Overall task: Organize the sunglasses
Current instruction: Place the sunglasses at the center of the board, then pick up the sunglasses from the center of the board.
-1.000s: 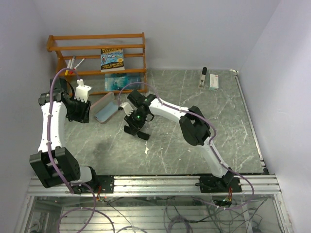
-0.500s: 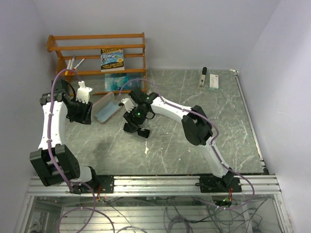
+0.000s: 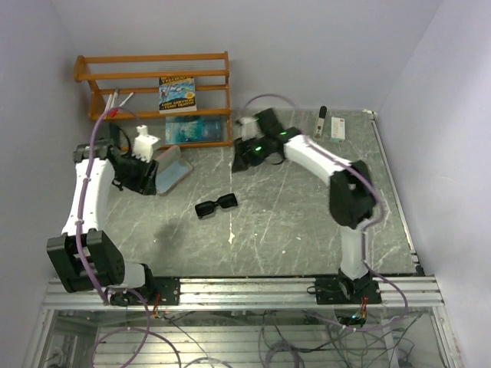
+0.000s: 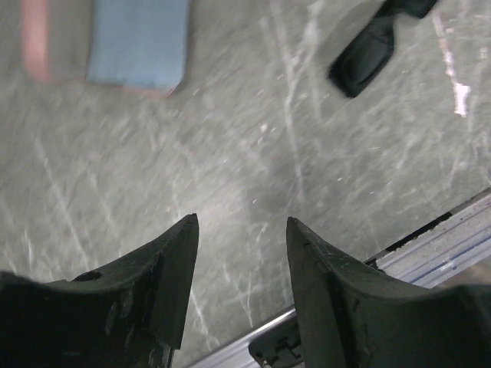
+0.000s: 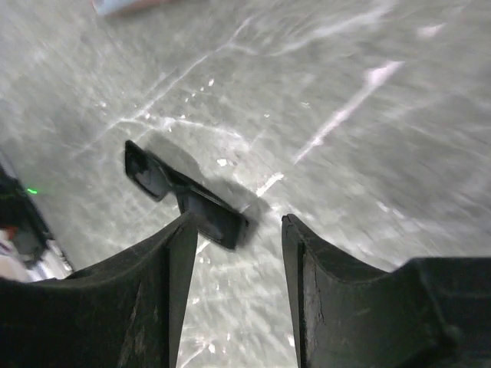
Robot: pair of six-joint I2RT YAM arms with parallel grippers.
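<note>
1. Left end effector (image 4: 242,230): jaws partly spread and empty, poised over the counter (image 3: 307,222) at its left side, just beside the case (image 3: 172,170). A loose swing from here could shove the case back against the shelf (image 3: 153,77).
2. Right end effector (image 5: 238,221): jaws also parted, gripping nothing, raised near the rear middle of the counter and well apart from the sunglasses (image 3: 215,205).
3. The sunglasses lie alone on open counter between the two arms. They are near the case but neither touching it nor inside it, so the sorting looks unfinished.
4. The dark frame sits low on hard stone. Fingers coming down too deep would likely scrape the counter; too shallow, and they could clip the frame and skid it away.
5. A pinch across a lens rather than the frame risks smearing it or twisting a temple.
6. Both arms can reach the same middle patch. If they go for the sunglasses together, the wrists could collide.
7. How wide the case stands open cannot be told. A narrow mouth could snag the frame at the rim and spill it.
</note>
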